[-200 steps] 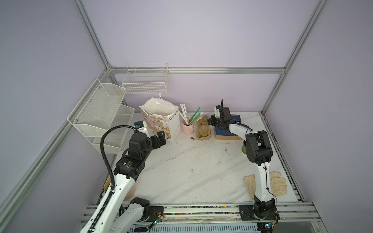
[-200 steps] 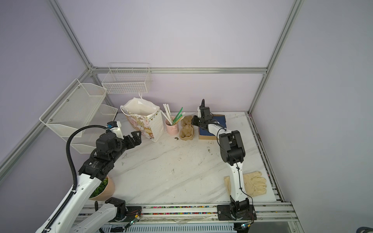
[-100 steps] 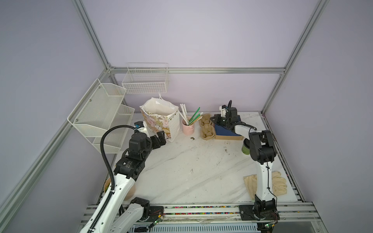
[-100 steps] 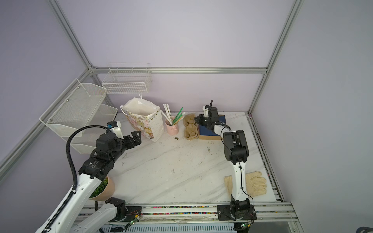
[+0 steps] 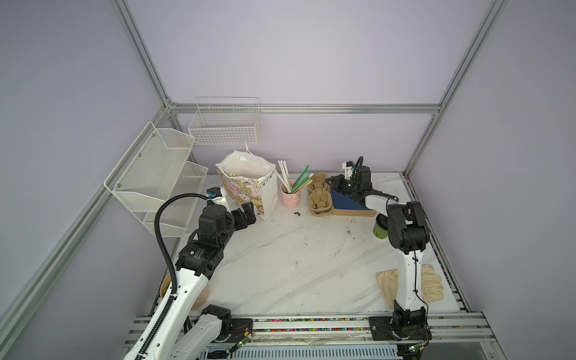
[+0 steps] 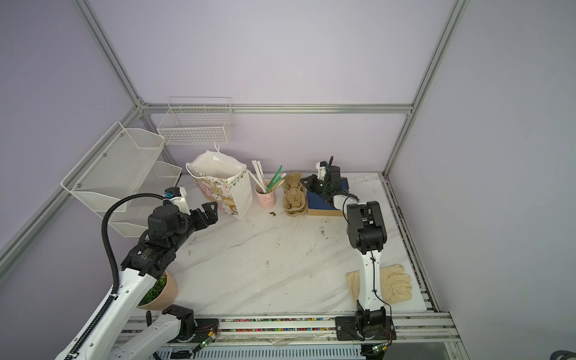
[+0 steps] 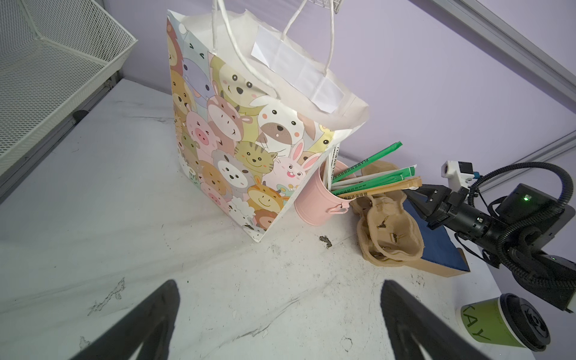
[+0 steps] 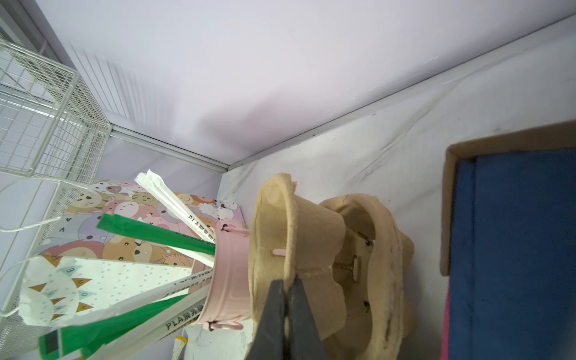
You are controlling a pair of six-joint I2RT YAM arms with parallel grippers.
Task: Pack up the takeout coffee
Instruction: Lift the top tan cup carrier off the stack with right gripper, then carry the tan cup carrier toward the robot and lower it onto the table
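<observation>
Versus a second ago: right gripper (image 5: 329, 180), closed on the rim of the cup tray (image 5: 318, 196), sits further right. The tray has shifted with it, closer to the blue box (image 5: 343, 202). The right elbow has also swung right, so more of the takeout coffee (image 5: 379, 230) shows in a top view.

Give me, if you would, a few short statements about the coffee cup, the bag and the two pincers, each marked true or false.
1. The coffee cup sits inside the paper bag. False: it stands on the table beside the right arm, outside the bag.
2. The left pincer is open. True.
3. The pink mug holds straws. True.
4. The right pincer is wide open. False: it is shut, right at the pulp tray.
5. The paper bag lies flat on its side. False: it stands upright, open at the top.
</observation>
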